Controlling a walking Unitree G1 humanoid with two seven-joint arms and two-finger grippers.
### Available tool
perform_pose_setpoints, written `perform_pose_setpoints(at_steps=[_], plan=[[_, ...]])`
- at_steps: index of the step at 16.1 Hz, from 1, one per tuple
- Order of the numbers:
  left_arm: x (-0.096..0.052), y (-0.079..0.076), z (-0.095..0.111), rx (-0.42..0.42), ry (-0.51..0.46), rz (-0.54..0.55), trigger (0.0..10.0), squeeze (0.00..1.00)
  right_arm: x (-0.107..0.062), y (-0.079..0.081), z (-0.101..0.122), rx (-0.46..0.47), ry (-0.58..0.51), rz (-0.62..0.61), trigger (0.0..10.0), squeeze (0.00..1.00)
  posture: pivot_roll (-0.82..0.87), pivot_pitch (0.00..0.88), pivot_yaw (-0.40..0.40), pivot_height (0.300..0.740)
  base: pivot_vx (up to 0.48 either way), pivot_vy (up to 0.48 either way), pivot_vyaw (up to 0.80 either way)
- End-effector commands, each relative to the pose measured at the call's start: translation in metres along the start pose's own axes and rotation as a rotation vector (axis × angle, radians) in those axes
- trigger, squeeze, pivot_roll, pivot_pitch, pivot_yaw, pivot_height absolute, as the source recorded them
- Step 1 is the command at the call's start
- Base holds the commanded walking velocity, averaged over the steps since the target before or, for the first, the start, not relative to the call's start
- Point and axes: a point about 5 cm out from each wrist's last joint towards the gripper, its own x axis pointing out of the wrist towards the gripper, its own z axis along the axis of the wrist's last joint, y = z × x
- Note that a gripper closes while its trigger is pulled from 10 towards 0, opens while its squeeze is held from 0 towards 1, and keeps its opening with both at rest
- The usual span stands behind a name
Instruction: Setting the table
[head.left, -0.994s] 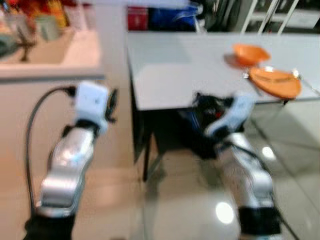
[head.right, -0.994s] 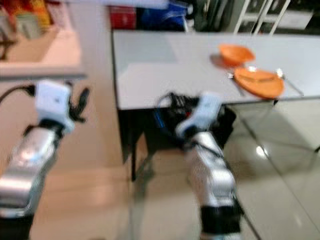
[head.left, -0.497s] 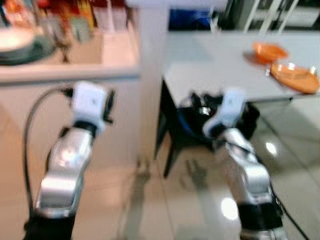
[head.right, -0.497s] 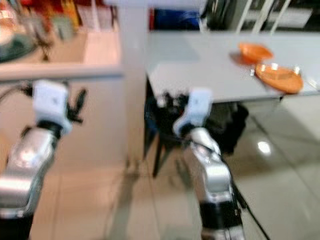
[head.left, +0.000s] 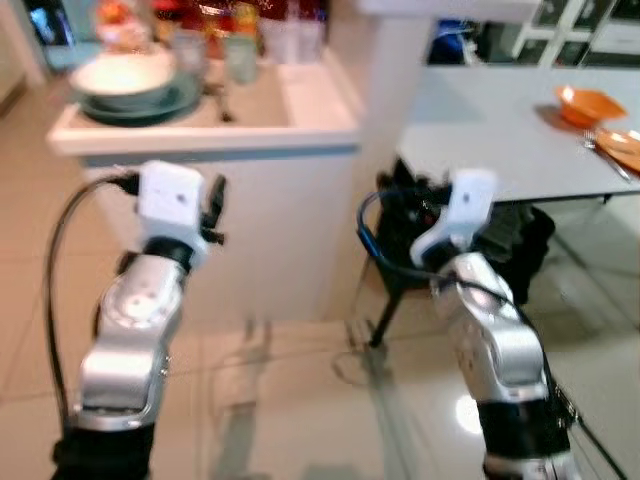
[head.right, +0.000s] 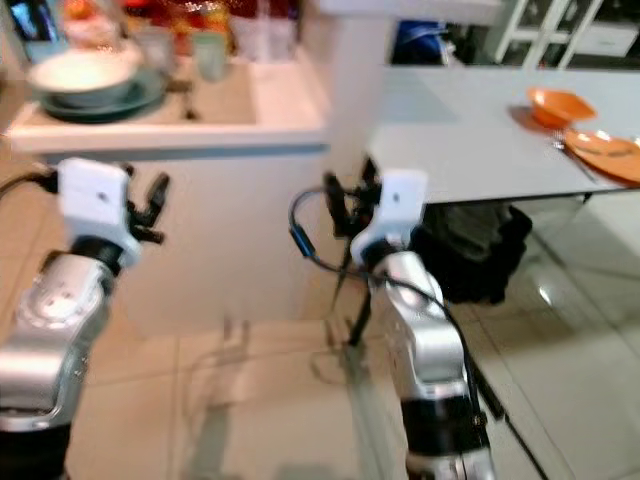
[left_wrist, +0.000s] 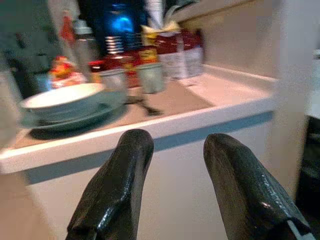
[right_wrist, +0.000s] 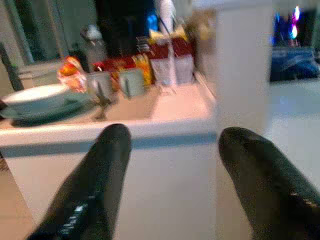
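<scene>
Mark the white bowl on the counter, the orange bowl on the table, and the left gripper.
white bowl (head.left: 122, 72), left eye view, its side.
orange bowl (head.right: 558, 103), right eye view, inside.
left gripper (left_wrist: 172, 165), left wrist view, between fingertips.

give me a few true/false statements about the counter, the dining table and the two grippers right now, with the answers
1. A white bowl sits on a grey-green plate on the counter. True.
2. The left gripper is shut on a cup. False: its fingers are apart and hold nothing.
3. An orange bowl and an orange plate are on the grey table. True.
4. The right gripper grips the orange plate. False: it is open and empty, short of the counter.
5. Two cups stand on the counter beyond the white bowl. True.
</scene>
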Motion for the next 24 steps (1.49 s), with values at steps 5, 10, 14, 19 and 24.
perform_pose_setpoints(at_steps=[5, 10, 14, 19, 24], plan=[[0.004, -0.008, 0.02, 0.012, -0.095, -0.029, 10.0, 0.0, 0.001, -0.033, -0.002, -0.317, 0.156, -0.254, 10.0, 1.0, 0.02, 0.0, -0.046, 0.74, 0.313, 0.0, 0.0], [0.004, -0.011, 0.021, 0.03, -0.102, -0.041, 10.0, 0.0, 0.001, -0.02, 0.007, -0.176, 0.08, -0.115, 10.0, 0.0, 0.02, 0.0, -0.046, 0.74, 0.472, 0.0, 0.16], [0.005, -0.012, 0.022, 0.03, -0.106, -0.045, 10.0, 0.0, 0.002, -0.02, 0.01, -0.132, 0.067, -0.102, 10.0, 0.0, 0.02, 0.0, -0.048, 0.74, 0.472, 0.0, 0.8], [0.004, -0.015, 0.028, 0.043, -0.128, -0.057, 10.0, 0.0, 0.004, -0.022, 0.018, -0.118, 0.021, -0.091, 10.0, 0.0, 0.02, 0.0, -0.056, 0.74, 0.472, 0.0, 0.64], [0.008, -0.02, 0.051, 0.056, -0.196, -0.113, 10.0, 0.0, 0.007, -0.027, 0.028, -0.129, -0.02, -0.088, 10.0, 0.0, 0.02, 0.0, -0.061, 0.74, 0.472, 0.0, 0.0]])
